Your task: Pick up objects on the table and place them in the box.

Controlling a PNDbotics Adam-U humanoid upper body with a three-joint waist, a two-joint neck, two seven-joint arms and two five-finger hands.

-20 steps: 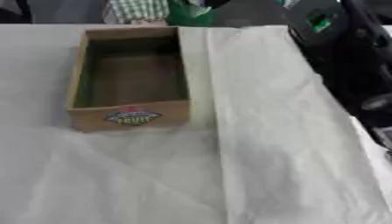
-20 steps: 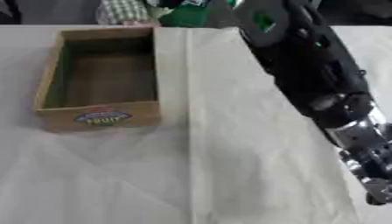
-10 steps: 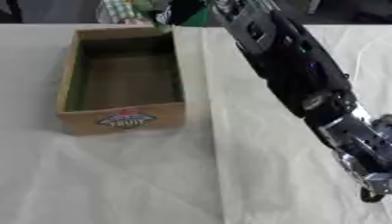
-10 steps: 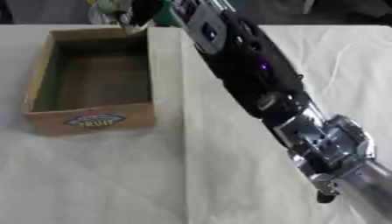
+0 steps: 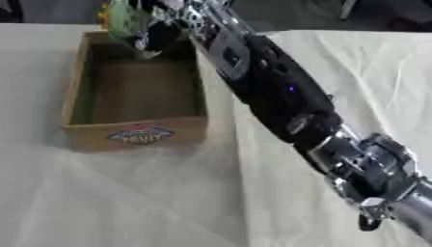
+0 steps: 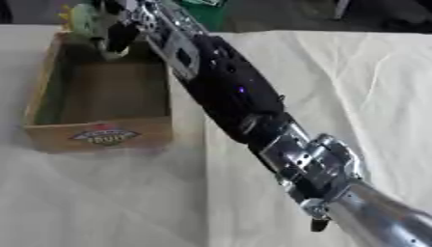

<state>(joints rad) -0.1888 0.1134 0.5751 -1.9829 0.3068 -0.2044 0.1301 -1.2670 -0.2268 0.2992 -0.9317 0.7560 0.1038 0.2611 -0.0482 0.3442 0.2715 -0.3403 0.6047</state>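
Note:
An open wooden box (image 5: 139,135) with a fruit label on its front wall stands at the left of the cloth-covered table; what shows of its floor is bare. My right arm (image 5: 278,91) stretches from the lower right corner diagonally to the box's far end. My right hand (image 5: 160,34) hovers over the far end of the box, fingers curled on a light green object (image 5: 125,20) with a bit of yellow at its edge. What the object is cannot be made out. My left hand shows in neither view.
A white cloth (image 5: 152,202) with creases covers the table, and a folded ridge (image 5: 232,159) runs down beside the box. Beyond the far edge lie a dark floor and something green (image 6: 202,3).
My right arm has swung left across the table, bringing the hand with the green object from beyond the far edge to above the box's far end.

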